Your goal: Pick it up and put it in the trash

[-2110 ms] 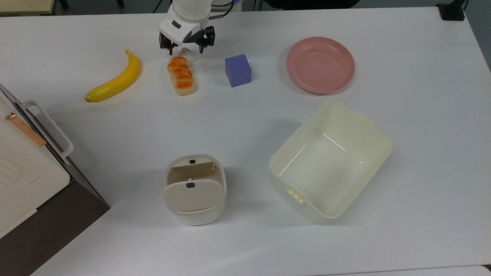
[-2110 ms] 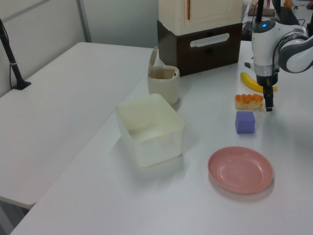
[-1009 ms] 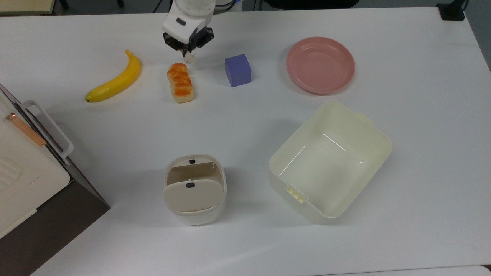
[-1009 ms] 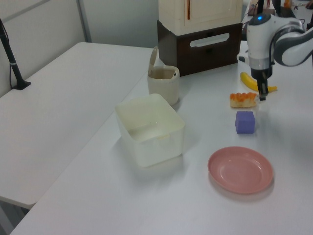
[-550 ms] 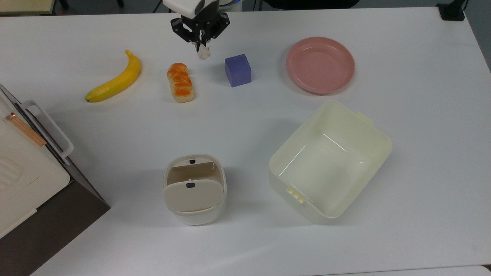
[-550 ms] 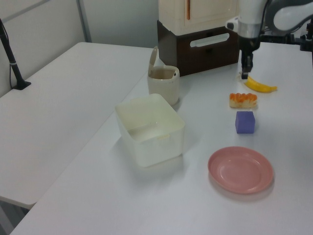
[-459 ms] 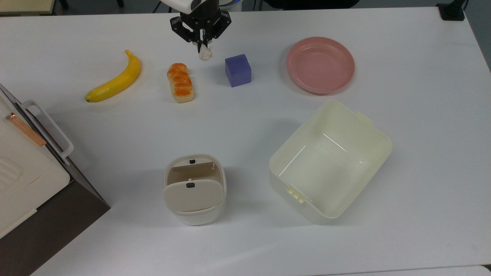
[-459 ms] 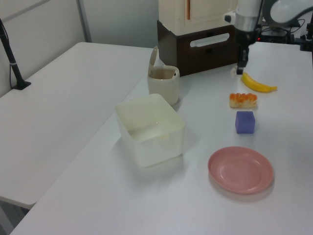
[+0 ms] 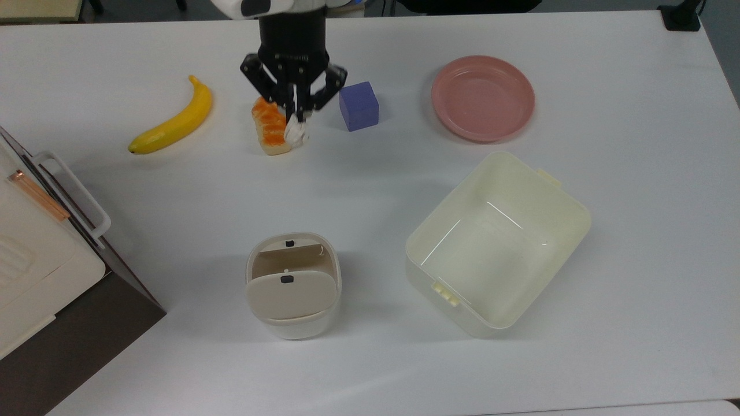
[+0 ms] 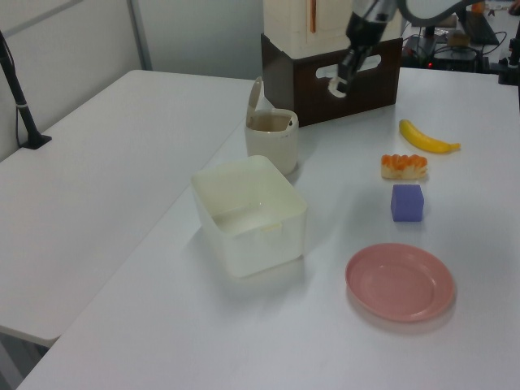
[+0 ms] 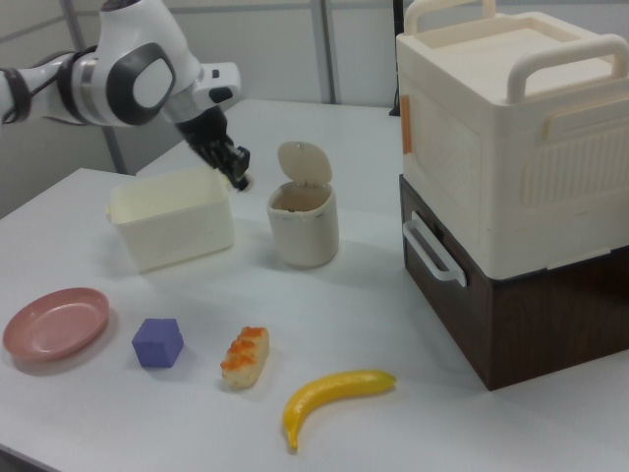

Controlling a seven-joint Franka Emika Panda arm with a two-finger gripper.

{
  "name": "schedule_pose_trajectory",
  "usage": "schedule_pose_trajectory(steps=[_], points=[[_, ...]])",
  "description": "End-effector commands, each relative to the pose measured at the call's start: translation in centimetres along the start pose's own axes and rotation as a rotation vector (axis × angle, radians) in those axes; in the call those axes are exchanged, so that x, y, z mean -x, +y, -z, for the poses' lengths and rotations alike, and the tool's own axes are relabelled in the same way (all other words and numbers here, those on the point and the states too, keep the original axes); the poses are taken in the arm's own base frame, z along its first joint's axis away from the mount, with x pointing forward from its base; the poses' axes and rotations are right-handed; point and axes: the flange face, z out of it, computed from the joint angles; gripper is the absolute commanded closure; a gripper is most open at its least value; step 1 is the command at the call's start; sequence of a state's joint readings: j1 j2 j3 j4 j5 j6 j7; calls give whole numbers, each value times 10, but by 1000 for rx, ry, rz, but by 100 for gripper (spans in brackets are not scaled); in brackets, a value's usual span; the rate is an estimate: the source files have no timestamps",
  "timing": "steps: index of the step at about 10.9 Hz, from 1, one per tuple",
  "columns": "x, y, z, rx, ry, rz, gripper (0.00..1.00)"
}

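The tiny white crumpled wad (image 9: pixel 296 134) hangs in the air, pinched between the black fingers of my gripper (image 9: pixel 296 119), which is shut on it. In the top view the gripper and wad overlap the orange-glazed bread loaf (image 9: pixel 269 130) from well above the table. In the right view the gripper (image 11: pixel 236 169) holds the wad (image 11: pixel 242 181) high, just left of the trash (image 11: pixel 303 224). The trash (image 9: pixel 293 284) is a cream rounded-square bin with its beige flap tipped open. In the left view the gripper (image 10: pixel 344 75) hovers right of the trash (image 10: pixel 271 140).
A banana (image 9: pixel 173 118), a purple cube (image 9: pixel 358 105) and a pink plate (image 9: pixel 483 97) lie along the far side of the white table (image 9: pixel 370 190). A pale-yellow tub (image 9: pixel 497 242) stands to the right of the trash in the top view. A cream and brown storage box (image 9: pixel 40 242) fills the top view's left edge.
My gripper closed on the wad beside the bread, lifted it off the table and carried it high toward the trash. The bread shifted slightly.
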State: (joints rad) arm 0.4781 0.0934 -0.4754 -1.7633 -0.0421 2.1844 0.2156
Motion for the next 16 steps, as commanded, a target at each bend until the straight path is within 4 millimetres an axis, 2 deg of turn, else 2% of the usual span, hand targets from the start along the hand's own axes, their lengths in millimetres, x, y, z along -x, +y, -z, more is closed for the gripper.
schedule_pose_trajectory(steps=[1,2,4,6,10,11,12,13,16], points=[[-60,-30,-58,89,51,-221,92],[-64,-40,-79,95,70,-277,91],[-68,-51,-100,94,116,-327,91],[-70,-55,-101,89,120,-331,91],[-83,-43,-98,89,149,-417,90],[-83,-42,-98,87,148,-426,81],[-82,-42,-99,86,145,-440,34],[-83,-41,-98,85,147,-449,0],[-82,-39,-90,80,141,-453,0]])
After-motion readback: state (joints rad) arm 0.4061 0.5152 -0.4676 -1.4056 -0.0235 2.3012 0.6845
